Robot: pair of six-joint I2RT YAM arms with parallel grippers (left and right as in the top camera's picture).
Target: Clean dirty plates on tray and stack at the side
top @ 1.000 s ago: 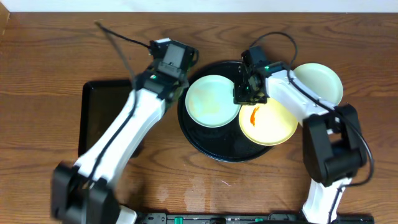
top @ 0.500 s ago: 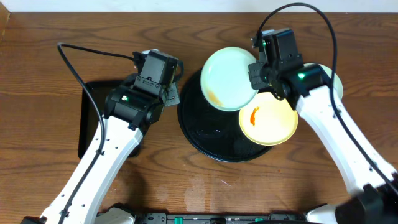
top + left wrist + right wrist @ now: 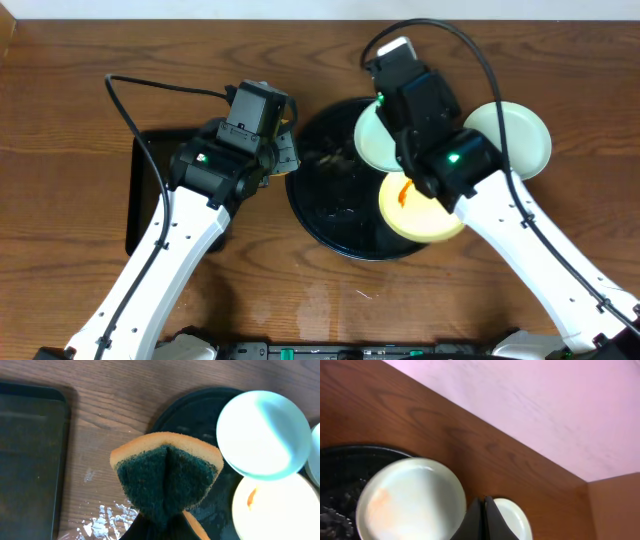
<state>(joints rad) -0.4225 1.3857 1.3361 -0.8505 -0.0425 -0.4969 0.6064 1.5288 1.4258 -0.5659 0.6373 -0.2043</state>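
My right gripper (image 3: 392,112) is shut but empty, above a pale blue-white plate (image 3: 371,137) at the back right of the round black tray (image 3: 325,200). In the right wrist view this plate (image 3: 412,500) bears a faint orange smear, and my fingers (image 3: 483,516) are clear of its edge. A pale yellow plate (image 3: 425,212) with an orange smear (image 3: 404,190) lies on the tray's right side. A second pale plate (image 3: 520,135) lies on the table to the right. My left gripper (image 3: 283,150) is shut on a green and orange sponge (image 3: 167,477) at the tray's left rim.
A rectangular black tray (image 3: 150,190) lies at the left, partly under my left arm, and also shows in the left wrist view (image 3: 30,460). White glints of light mark the wood between it and the round tray. A white wall (image 3: 545,405) stands behind the table.
My right gripper has lifted the pale plate off the tray and carried it back and to the right. My left arm drew back left, sponge in hand, then edged toward the tray.
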